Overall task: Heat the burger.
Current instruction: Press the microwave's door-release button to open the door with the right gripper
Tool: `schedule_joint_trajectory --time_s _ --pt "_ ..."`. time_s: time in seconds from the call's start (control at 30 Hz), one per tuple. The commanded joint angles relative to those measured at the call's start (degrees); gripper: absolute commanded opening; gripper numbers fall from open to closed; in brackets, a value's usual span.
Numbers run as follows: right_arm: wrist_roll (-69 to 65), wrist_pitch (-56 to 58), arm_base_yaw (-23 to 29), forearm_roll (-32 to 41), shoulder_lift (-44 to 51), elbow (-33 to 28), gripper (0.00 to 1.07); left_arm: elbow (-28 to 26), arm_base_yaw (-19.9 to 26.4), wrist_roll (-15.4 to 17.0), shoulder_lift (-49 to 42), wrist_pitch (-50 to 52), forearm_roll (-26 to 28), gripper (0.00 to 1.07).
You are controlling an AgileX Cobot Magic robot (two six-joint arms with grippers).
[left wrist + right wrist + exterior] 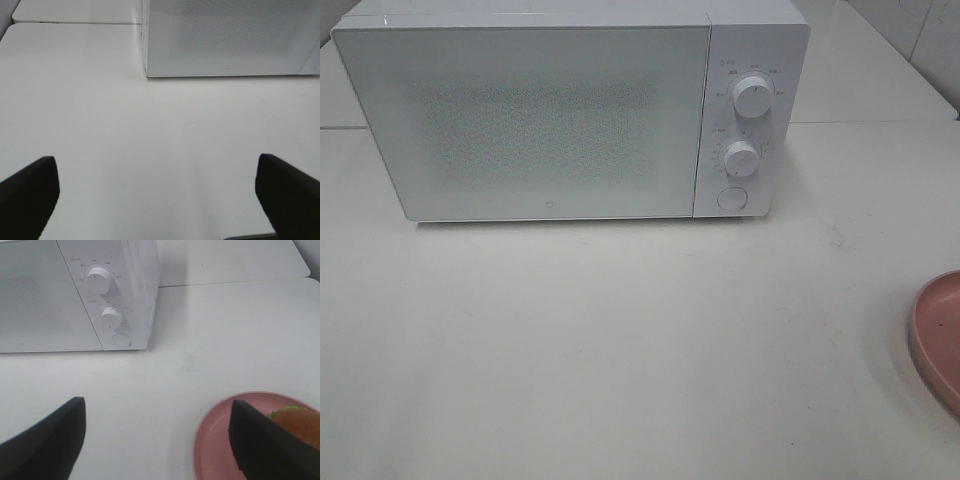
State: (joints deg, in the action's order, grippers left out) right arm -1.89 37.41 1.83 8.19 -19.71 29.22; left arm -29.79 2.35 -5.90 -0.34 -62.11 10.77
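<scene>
The burger (299,423) shows only in the right wrist view, as a golden-brown bun with a green lettuce frill on a pink plate (215,440), partly hidden behind one black finger. My right gripper (157,440) is open above the table, with the burger just outside its span and nothing between its fingers. In the left wrist view my left gripper (159,192) is wide open over bare white table. The white microwave (560,110) stands at the back with its door shut. Neither gripper appears in the exterior high view.
The microwave has two round knobs (752,96) and a round button (731,198) on its right panel. The pink plate's rim (935,340) pokes in at the right edge of the exterior high view. A seam between tabletops (880,123) runs behind the microwave.
</scene>
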Motion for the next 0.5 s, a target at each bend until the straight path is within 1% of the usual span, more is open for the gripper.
schedule_joint_trajectory --time_s 0.03,0.1,0.17,0.37,0.43,0.5 --pt "0.63 -4.01 -0.23 0.06 -3.44 0.34 0.76 0.11 -0.11 -0.06 -1.26 0.52 0.06 1.00" --pt "0.63 -4.81 -0.23 0.06 -4.41 0.34 0.76 0.11 -0.11 -0.06 -1.26 0.52 0.06 1.00" --pt "0.57 -7.79 -0.23 0.11 -8.02 0.34 0.76 0.11 -0.11 -0.06 -1.26 0.52 0.06 1.00" --pt "0.57 -10.49 -0.23 0.11 -11.80 0.34 0.76 0.11 -0.11 -0.06 -1.26 0.52 0.06 1.00" --pt "0.57 -13.87 -0.23 -0.11 -15.47 0.34 0.76 0.11 -0.11 -0.06 -1.26 0.52 0.06 1.00" --pt "0.57 -15.01 -0.23 -0.17 -16.44 0.34 0.76 0.11 -0.11 -0.06 -1.26 0.52 0.06 1.00"
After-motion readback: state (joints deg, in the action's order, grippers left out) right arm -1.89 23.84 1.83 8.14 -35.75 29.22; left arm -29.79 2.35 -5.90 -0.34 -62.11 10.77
